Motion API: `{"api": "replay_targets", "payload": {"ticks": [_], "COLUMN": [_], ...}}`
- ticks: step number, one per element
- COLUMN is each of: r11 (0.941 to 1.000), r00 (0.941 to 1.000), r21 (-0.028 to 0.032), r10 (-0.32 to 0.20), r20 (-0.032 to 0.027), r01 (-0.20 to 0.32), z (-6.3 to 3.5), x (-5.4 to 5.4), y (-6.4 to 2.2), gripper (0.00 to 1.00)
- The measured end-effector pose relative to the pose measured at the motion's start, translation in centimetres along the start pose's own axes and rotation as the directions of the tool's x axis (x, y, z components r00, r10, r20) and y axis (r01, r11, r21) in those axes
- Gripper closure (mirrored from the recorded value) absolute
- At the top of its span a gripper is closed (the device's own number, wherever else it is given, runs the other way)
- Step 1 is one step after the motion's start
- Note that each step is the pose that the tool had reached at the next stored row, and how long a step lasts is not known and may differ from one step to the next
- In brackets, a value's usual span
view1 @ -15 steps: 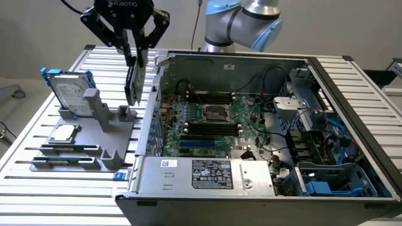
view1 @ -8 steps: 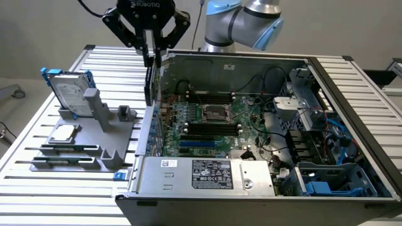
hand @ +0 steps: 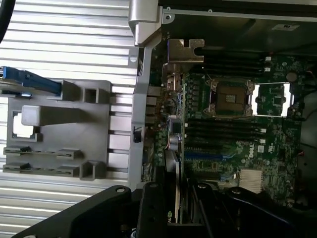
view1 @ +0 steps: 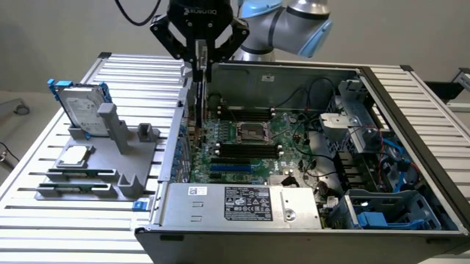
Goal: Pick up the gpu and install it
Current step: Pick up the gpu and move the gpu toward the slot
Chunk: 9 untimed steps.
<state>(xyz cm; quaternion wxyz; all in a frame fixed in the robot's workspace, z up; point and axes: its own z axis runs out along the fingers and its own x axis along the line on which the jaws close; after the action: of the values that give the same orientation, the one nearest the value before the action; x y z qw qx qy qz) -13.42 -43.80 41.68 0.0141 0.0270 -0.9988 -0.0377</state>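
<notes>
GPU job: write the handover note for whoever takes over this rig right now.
Gripper: shut on the gpu, which hangs upright, on edge.
Where: the gpu is held above the open computer case, along the wall on the exterior view's left and over the motherboard. Its silver bracket is close to that wall.
Done: pickup. The card is off the table and over the case.
Left: the card is not yet seated in a slot, and the gripper has not let go.
</notes>
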Motion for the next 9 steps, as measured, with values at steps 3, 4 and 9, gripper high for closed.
{"api": "replay_targets", "payload": {"ticks": [3, 4, 9], "r11": [1.0, 1.0, 1.0], "r00": [1.0, 1.0, 1.0], "r21": [0.0001, 0.0, -0.0001], "r10": [0.0, 0.0, 0.002], "r20": [0.0, 0.0, 0.0002], "r01": [0.0, 0.0, -0.002], "z": [0.51, 0.7, 1.55], "x": [-1.4, -1.9, -4.0], "y": [0.12, 0.17, 0.29], "gripper": [0.74, 0.74, 0.74]}}
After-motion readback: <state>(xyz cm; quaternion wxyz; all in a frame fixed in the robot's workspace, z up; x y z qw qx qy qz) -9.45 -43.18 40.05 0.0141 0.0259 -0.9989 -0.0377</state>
